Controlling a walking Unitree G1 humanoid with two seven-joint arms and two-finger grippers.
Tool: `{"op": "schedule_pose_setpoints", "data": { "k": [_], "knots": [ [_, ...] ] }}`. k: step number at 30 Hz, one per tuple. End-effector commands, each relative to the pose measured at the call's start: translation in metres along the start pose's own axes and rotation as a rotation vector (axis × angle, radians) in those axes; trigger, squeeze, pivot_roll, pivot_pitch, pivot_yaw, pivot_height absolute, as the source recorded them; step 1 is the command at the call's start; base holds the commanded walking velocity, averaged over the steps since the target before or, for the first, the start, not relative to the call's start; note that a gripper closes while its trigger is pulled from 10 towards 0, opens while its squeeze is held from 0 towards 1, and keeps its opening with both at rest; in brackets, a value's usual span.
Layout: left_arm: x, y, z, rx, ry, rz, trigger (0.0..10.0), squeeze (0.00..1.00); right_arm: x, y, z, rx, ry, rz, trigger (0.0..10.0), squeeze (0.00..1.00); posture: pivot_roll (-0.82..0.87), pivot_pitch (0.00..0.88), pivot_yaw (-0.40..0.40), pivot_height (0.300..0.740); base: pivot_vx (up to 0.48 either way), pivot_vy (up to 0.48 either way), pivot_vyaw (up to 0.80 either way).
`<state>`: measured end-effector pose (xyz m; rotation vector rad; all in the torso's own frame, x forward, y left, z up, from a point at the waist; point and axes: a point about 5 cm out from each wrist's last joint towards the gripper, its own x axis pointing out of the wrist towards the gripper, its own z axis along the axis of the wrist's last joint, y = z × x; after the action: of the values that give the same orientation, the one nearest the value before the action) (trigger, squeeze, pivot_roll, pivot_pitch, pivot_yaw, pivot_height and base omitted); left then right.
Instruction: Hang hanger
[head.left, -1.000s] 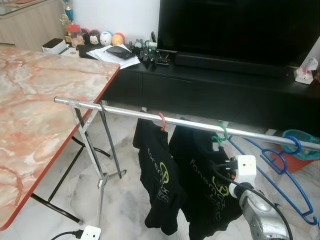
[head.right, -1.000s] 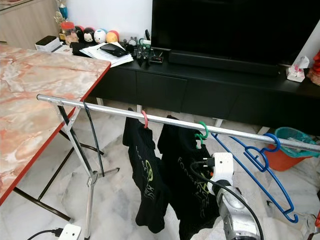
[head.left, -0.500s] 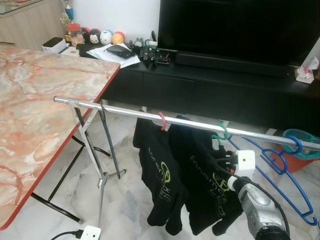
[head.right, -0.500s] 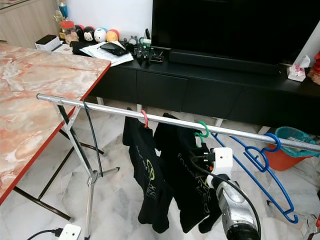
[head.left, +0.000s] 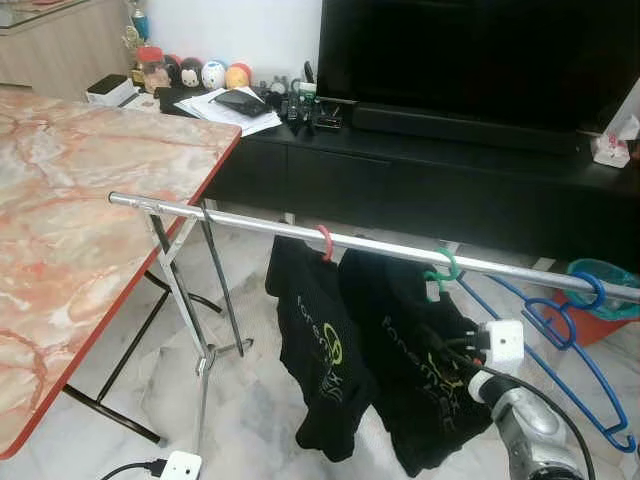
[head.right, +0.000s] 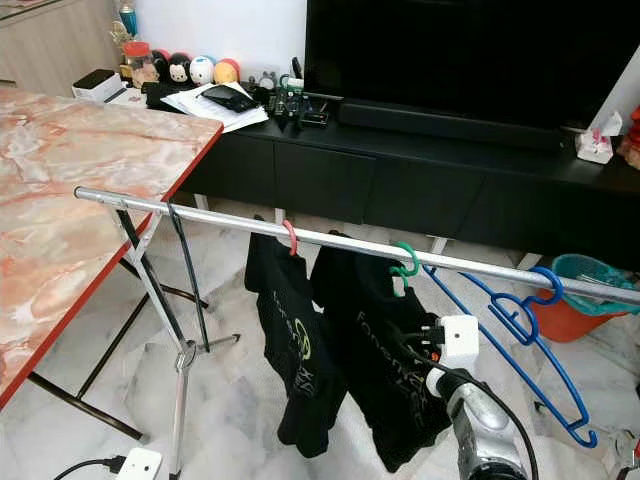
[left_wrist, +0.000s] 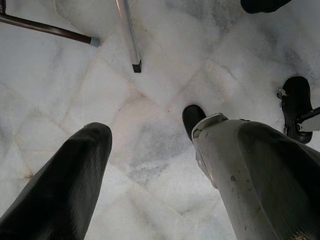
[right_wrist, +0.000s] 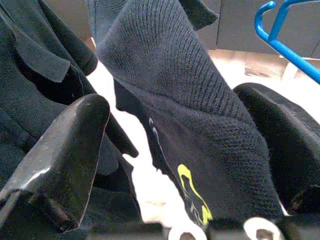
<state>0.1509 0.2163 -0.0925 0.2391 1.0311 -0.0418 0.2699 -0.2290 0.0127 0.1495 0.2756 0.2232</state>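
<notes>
A silver rail of a drying rack crosses the scene. A red hanger and a green hanger hook over it, each with a black T-shirt hanging from it. A blue hanger hangs at the rail's right end. My right arm reaches up from low on the right to the green hanger's shirt. In the right wrist view my right gripper is open with that shirt's cloth draped between its fingers. My left gripper hangs open above the marble floor.
A marble-topped table stands on the left, its edge close to the rack's crossed legs. A black TV cabinet runs along the back. A teal basket sits far right. The white camera housing on my left wrist shows at the lower left.
My right arm has hardly moved. The green hanger's shirt still hangs under its hanger.
</notes>
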Motion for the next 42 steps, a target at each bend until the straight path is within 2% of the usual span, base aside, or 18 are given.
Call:
{"op": "schedule_pose_setpoints", "data": {
  "k": [1,4,7,15,35,40,41,42],
  "knots": [
    [-0.001,-0.001,-0.004,-0.002,0.016,0.004,10.0,0.00,-0.006,-0.009,0.001,0.002,-0.013,-0.023,0.0,0.00,-0.09,0.000,-0.056,0.740,0.000,0.000,0.00],
    [-0.001,-0.001,-0.004,-0.001,0.015,0.005,10.0,0.00,-0.010,-0.013,0.000,0.004,-0.024,-0.019,0.0,0.00,-0.09,0.000,-0.056,0.740,0.000,0.000,0.00],
    [-0.001,-0.001,-0.004,0.000,0.014,0.005,10.0,0.00,-0.001,-0.004,0.004,0.013,-0.043,-0.010,0.0,0.00,-0.09,0.000,-0.056,0.740,0.000,0.000,0.00],
    [-0.001,-0.001,-0.004,0.001,0.013,0.006,10.0,0.00,0.000,-0.003,0.005,0.027,-0.059,0.009,0.0,0.00,-0.09,0.000,-0.056,0.740,0.000,0.000,0.00],
    [-0.001,0.000,-0.004,0.002,0.015,0.002,10.0,0.00,0.002,-0.002,0.006,0.028,-0.065,0.032,0.0,0.00,-0.09,0.000,-0.056,0.740,0.000,0.000,0.00],
    [-0.001,-0.001,-0.004,0.003,0.021,-0.004,10.0,0.00,0.001,-0.004,0.003,0.008,-0.028,0.013,0.2,0.00,-0.09,0.000,-0.056,0.740,0.000,0.000,0.00],
    [0.000,-0.001,-0.004,0.003,0.021,-0.006,10.0,0.00,0.000,-0.006,0.001,0.002,-0.008,-0.010,10.0,0.00,-0.09,0.000,-0.057,0.740,0.000,0.000,0.00],
    [0.000,-0.001,-0.004,0.004,0.021,-0.006,10.0,0.00,0.000,-0.006,0.001,0.001,-0.004,-0.015,10.0,0.00,-0.09,0.000,-0.057,0.740,0.000,0.000,0.00]
  ]
}}
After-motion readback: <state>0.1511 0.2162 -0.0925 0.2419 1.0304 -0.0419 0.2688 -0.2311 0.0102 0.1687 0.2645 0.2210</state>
